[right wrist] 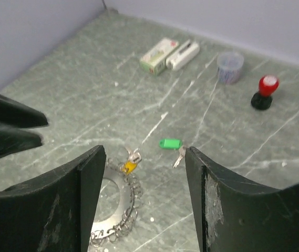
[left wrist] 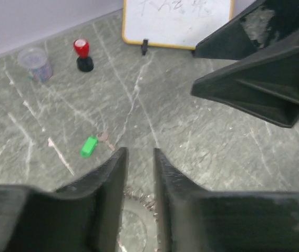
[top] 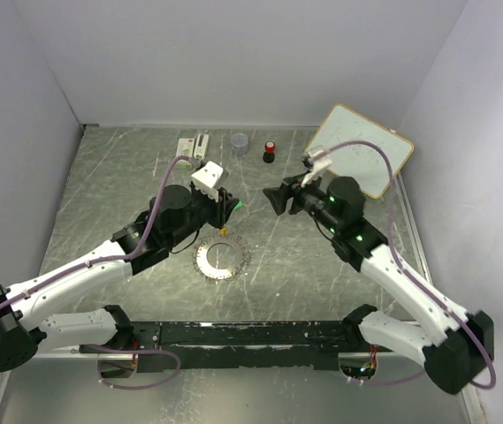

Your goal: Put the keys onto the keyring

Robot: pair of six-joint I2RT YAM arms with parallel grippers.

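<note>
1. Left of centre in the top view: left gripper (left wrist: pixel 140 155), black fingers parted by a narrow slot, gripping nothing, poised over the ring's upper edge.
2. Lower centre: large thin silvery metal keyring (right wrist: pixel 116 199) fringed with small loops, flat on the grey marbled table (top: pixel 322 265).
3. At its upper rim: tiny yellow-orange-headed key (right wrist: pixel 130 167), touching the fringe.
4. Just above: tiny bright green-headed key (right wrist: pixel 170 143) — lying apart from the ring.
5. Right of centre: right gripper (right wrist: pixel 145 151) — jaws spread wide, empty.

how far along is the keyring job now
Maybe done: the yellow key lies at the keyring rim; threading isn't visible. In hand: nothing, left gripper and right gripper empty. To do: the green key, loose on the table away from the ring.
</note>
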